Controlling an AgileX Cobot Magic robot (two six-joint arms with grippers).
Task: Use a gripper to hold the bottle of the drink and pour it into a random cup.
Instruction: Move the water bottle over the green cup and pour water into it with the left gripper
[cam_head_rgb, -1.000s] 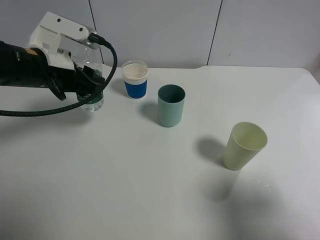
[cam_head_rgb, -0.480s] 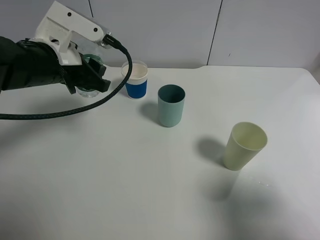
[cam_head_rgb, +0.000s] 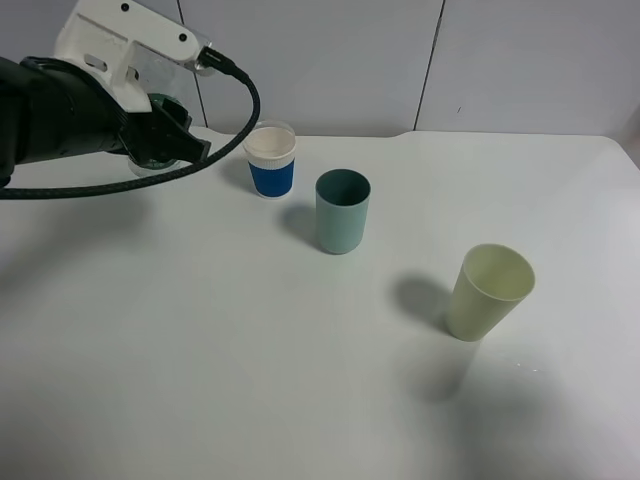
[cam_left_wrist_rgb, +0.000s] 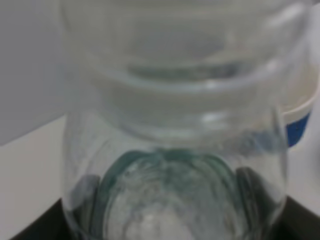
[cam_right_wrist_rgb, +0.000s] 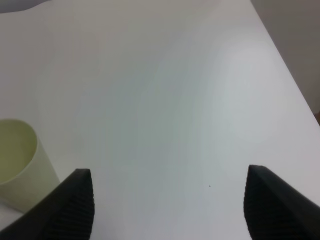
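The left gripper (cam_head_rgb: 168, 140) clamps the bottle (cam_left_wrist_rgb: 170, 150) at the table's (cam_head_rgb: 300, 380) ten o'clock. Carry it upright to the blue cup (cam_head_rgb: 271, 162) at its three o'clock, then tilt slowly. The right gripper (cam_right_wrist_rgb: 167, 200) gapes, idle.

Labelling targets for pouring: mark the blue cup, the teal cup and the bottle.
blue cup (cam_head_rgb: 271, 180), high view, blue band.
teal cup (cam_head_rgb: 342, 224), high view, side wall.
bottle (cam_left_wrist_rgb: 170, 115), left wrist view, clear body.

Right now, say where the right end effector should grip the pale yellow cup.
Likely best: take the pale yellow cup by its wall below the rim, from the high view's right: it stands upright, flares upward, and the table is bare there.
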